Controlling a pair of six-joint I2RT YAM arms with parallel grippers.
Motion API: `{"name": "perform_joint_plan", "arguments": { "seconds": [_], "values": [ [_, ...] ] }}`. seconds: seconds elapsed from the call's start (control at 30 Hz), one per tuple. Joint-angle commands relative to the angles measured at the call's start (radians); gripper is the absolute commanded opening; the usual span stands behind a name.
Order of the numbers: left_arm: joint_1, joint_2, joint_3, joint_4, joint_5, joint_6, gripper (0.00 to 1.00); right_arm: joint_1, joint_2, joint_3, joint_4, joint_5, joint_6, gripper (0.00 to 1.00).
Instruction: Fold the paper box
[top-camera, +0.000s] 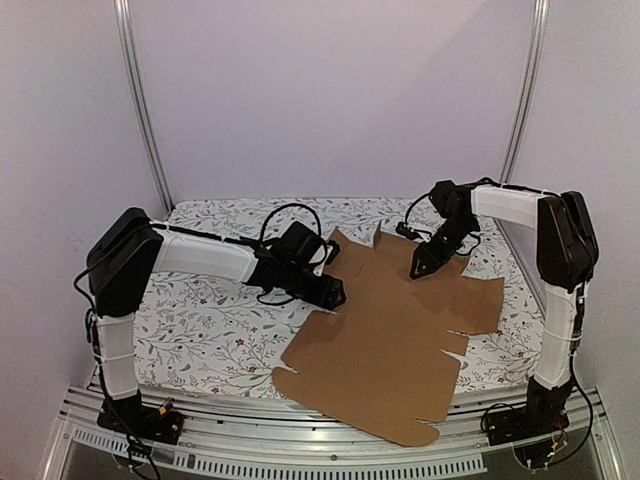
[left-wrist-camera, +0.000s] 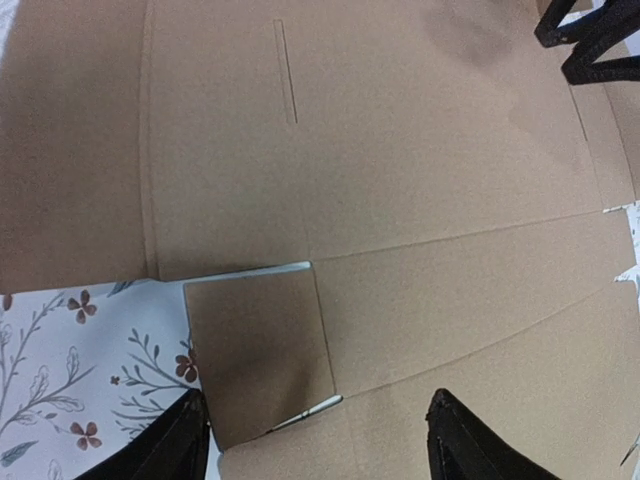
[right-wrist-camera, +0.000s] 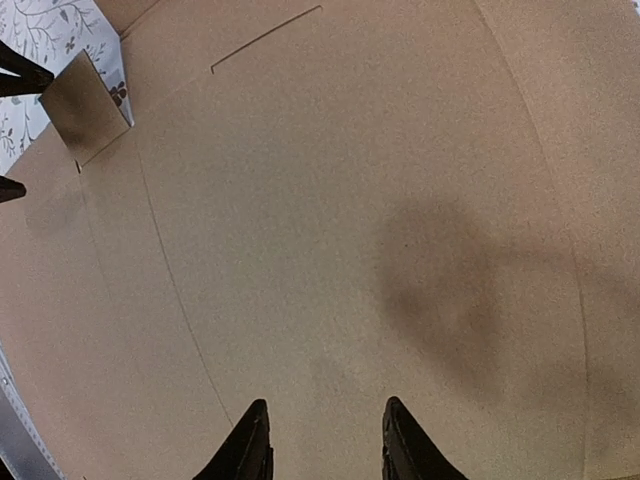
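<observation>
Fingers (left-wrist-camera: 172, 445) of the left gripper (left-wrist-camera: 318, 400) stand wide and empty astride a slightly lifted side flap (left-wrist-camera: 260, 350), those of the right gripper (right-wrist-camera: 325, 410) half-parted, empty; the paper box (top-camera: 380, 345) lies flat, nothing folded.

Brightness: even, soft and fairly bright in all three views
Colour: faint pink-violet cast on the walls (top-camera: 330, 100)
Shadows: blurred dark blotch on the paper box (right-wrist-camera: 450, 300) in the right wrist view, another at the top right of the left wrist view; small flap (left-wrist-camera: 260, 350) shaded toward its lower edge
Glare: pale sheen on the metal rail (top-camera: 330, 445)
Sharpness: top view slightly soft and grainy
Distortion: wrist views bow the cardboard's straight creases near the edges
</observation>
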Motion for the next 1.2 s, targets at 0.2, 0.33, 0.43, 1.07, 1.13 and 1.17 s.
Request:
{"name": "perform_joint_plan", "arguments": {
  "seconds": [0.2, 0.33, 0.43, 1.07, 1.13, 1.17],
  "values": [
    [-0.030, 0.098, 0.106, 0.021, 0.099, 0.024, 0.71, 0.006, 0.103, -0.035, 0.012, -0.003, 0.014, 0.34],
    [-0.041, 0.139, 0.144, 0.026, 0.138, 0.020, 0.69, 0.007, 0.125, -0.043, 0.012, 0.012, 0.022, 0.27],
    [-0.048, 0.157, 0.161, 0.032, 0.145, 0.013, 0.68, 0.007, 0.157, -0.038, 0.004, 0.016, 0.030, 0.21],
    [-0.073, 0.185, 0.231, 0.077, 0.249, 0.005, 0.60, 0.007, 0.244, -0.009, -0.027, 0.022, 0.049, 0.11],
    [-0.079, 0.199, 0.251, 0.076, 0.258, 0.003, 0.60, 0.006, 0.244, -0.009, -0.027, 0.022, 0.048, 0.11],
    [-0.081, 0.204, 0.257, 0.076, 0.262, 0.004, 0.60, 0.007, 0.244, -0.009, -0.027, 0.021, 0.049, 0.11]
  ]
}}
